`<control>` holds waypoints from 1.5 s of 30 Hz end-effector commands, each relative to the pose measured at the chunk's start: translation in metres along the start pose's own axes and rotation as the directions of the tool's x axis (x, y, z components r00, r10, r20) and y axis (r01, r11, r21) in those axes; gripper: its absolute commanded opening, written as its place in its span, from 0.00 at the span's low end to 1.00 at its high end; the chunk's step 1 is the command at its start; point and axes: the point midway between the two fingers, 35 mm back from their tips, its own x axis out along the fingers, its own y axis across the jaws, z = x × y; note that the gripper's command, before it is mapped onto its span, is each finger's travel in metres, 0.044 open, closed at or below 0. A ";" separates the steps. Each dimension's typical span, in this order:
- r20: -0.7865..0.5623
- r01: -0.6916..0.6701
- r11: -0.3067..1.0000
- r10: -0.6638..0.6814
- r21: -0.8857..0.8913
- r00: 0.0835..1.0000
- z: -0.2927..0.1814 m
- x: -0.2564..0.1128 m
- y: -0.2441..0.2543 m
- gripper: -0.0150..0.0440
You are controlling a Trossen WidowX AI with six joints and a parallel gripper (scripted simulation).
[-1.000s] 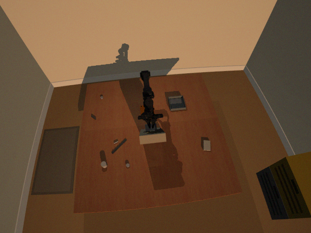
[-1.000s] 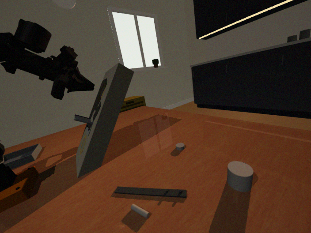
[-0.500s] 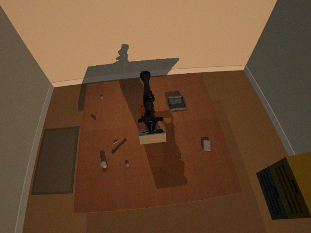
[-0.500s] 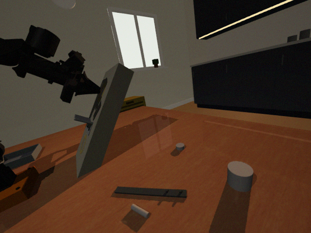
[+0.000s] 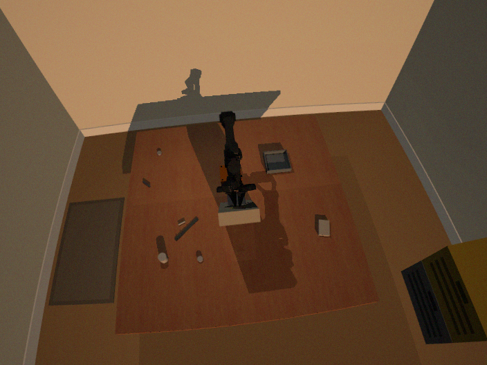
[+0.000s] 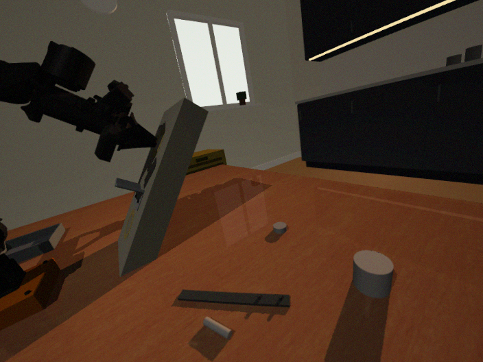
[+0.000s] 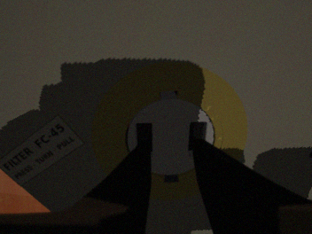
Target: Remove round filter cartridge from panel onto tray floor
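The round grey filter cartridge (image 7: 170, 113) sits in the tilted service panel (image 5: 239, 217) (image 6: 171, 167) (image 7: 266, 35), inside a yellow ring (image 7: 232, 117). Its two dark slots stand upright, side by side. My gripper (image 5: 236, 205) (image 6: 156, 143) (image 7: 172, 147) is partly open with nothing between its fingers. In the wrist view its fingertips overlap the lower ends of the slots, one at each. Whether the tips are inside the slots or just in front of them is hidden. The tray (image 5: 278, 171) (image 6: 57, 236) stands on the table away from the panel.
A grey bar (image 6: 127, 184) sticks out of the panel face below my gripper. A label (image 7: 42, 148) is on the panel. A dark flat strip (image 5: 186, 228) (image 6: 234, 297), a white cylinder (image 5: 162, 257) (image 6: 372, 274) and a pale box (image 5: 324, 227) lie elsewhere on the table.
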 end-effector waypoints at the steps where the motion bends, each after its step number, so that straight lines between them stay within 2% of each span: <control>1: -0.002 -0.002 1.000 0.002 0.005 1.000 0.000 0.001 0.001 0.43; 45: -0.001 -0.002 1.000 0.002 0.005 1.000 0.000 0.007 0.001 0.43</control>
